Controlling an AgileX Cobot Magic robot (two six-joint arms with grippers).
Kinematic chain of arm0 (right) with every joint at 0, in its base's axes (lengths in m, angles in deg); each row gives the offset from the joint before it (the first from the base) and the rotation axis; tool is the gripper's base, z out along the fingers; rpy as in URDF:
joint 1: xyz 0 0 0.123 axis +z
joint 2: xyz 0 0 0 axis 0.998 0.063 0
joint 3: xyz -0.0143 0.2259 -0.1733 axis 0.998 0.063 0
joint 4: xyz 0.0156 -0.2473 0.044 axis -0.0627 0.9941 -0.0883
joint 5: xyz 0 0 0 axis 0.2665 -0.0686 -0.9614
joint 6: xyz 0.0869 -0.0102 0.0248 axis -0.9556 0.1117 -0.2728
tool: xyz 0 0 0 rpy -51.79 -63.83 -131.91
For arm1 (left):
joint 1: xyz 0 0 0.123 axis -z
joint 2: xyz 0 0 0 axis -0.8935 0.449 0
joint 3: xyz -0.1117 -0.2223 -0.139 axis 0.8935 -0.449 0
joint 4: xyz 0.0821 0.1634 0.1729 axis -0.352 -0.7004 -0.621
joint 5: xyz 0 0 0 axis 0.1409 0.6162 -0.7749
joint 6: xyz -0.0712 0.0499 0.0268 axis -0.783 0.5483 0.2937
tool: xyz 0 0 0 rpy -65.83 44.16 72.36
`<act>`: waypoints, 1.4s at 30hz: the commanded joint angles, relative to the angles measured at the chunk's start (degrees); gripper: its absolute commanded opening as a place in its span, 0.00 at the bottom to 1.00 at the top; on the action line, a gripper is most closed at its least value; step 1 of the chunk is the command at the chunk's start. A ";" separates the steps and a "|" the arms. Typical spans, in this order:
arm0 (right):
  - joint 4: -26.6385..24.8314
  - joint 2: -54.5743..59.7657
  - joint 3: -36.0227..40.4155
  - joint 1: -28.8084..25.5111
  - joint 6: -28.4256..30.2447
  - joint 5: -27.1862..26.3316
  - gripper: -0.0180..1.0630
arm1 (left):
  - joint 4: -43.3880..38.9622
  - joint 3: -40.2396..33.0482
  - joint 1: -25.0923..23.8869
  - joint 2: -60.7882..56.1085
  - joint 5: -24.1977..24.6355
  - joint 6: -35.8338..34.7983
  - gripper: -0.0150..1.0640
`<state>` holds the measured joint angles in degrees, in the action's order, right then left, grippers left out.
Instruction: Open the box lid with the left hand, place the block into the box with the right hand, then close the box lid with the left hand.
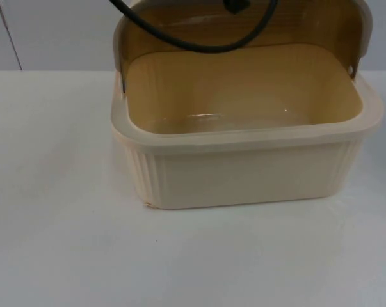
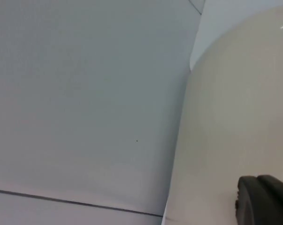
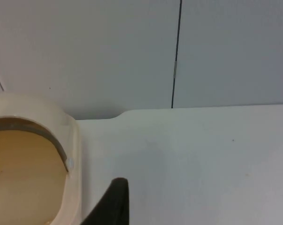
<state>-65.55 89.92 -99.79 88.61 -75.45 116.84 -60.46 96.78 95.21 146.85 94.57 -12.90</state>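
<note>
A cream box (image 1: 244,173) sits on the white worktop (image 1: 64,243), its lid (image 1: 244,25) raised upright behind it. The left claw (image 2: 263,201) is against the lid's outside and the right claw (image 3: 110,206) hovers just beside the box; the left is shut, but whether the right is apart or together cannot be told.

Left gripper (image 2: 263,199) shows a matte black, rounded fingertip; right gripper (image 3: 110,204) a black, tapering one

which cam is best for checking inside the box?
Top view: the box stands open, lid up, only the back of its bare floor visible. Right wrist view catches one rim corner; left wrist view shows the lid's pale outer surface.
</note>
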 commanded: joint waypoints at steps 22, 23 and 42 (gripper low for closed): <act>4.02 -0.30 0.00 -0.37 -4.33 0.03 0.99 | -7.09 0.00 0.34 -0.21 8.45 -7.09 0.01; 4.02 -0.30 0.00 -0.37 -4.33 0.03 0.99 | -7.09 0.00 0.34 -0.21 8.45 -7.09 0.01; 4.54 -4.59 -0.18 -0.37 -4.35 1.53 0.99 | -25.86 -14.64 9.05 -3.60 -3.92 -25.94 0.01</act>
<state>-61.41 85.91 -99.79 88.61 -79.63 118.45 -84.80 83.40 104.24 142.94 90.48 -36.67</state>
